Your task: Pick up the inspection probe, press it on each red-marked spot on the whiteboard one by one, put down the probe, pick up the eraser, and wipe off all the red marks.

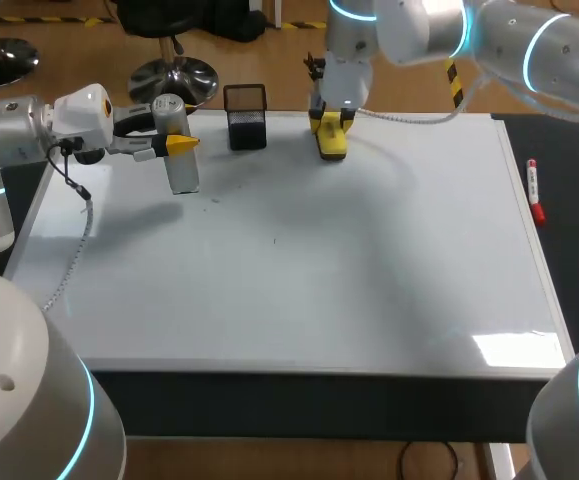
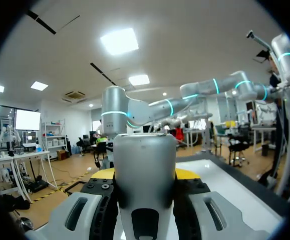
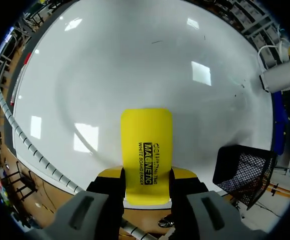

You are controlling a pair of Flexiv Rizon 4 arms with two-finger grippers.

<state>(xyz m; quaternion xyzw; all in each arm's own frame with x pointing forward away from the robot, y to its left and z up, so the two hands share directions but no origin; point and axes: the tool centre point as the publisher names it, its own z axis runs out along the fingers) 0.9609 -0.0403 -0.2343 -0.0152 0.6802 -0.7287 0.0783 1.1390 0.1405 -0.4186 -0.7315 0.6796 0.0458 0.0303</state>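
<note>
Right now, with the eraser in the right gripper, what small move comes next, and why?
Probably lower the eraser to the whiteboard near its back edge and open the right gripper: no red marks show on the board, and the left gripper holds the probe off to the side.

Bright, even light from overhead. Whiteboard [image 1: 299, 290] carries a rectangular glare patch near its front right corner; right wrist view shows several more. Soft diffuse shadows beneath left arm [image 1: 14, 125] and right arm [image 1: 559, 50].
</note>
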